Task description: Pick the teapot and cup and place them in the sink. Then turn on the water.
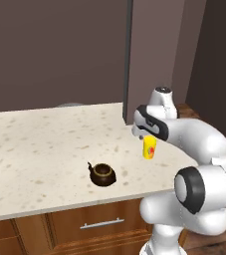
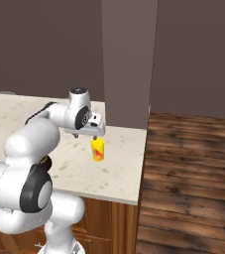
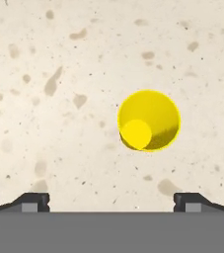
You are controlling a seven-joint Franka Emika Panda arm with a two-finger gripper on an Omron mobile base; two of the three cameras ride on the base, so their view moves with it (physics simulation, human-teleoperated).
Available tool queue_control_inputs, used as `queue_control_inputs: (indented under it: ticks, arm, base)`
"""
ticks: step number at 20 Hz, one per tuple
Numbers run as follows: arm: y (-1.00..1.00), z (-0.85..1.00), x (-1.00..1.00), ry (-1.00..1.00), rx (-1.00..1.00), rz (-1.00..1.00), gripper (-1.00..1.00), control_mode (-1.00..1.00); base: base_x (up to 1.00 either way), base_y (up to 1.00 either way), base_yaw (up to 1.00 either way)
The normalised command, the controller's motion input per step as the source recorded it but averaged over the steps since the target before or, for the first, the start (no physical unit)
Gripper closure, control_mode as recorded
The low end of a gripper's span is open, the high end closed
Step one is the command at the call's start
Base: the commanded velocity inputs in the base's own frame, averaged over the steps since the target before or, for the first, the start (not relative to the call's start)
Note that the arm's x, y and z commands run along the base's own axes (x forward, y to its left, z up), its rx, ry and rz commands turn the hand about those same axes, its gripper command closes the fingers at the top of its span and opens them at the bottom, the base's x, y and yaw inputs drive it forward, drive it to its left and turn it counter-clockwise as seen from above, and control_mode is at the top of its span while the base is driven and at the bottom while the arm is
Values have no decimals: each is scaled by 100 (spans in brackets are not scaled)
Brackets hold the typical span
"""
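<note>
You are looking at a home kitchen: a speckled beige stone counter tops wooden base cabinets, one drawer front fitted with a slim metal pull. Tableware sits out on the stone, a squat dark-brown teapot and a yellow cup. Dark brown walls rise behind, a tall panel stands at the counter's end, and wood-plank flooring runs alongside.
</note>
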Motion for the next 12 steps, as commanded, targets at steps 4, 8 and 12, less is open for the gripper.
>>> queue_control_inputs:
  ticks: [4, 8, 12]
  arm:
    - [3, -32, 28, 0, 0, 0, -100, -100]
    - [2, -30, 25, 0, 0, 0, -100, -100]
    - [0, -28, 14, 0, 0, 0, -100, -100]
  base:
    - [0, 0, 0]
    - [0, 0, 0]
    - [0, 0, 0]
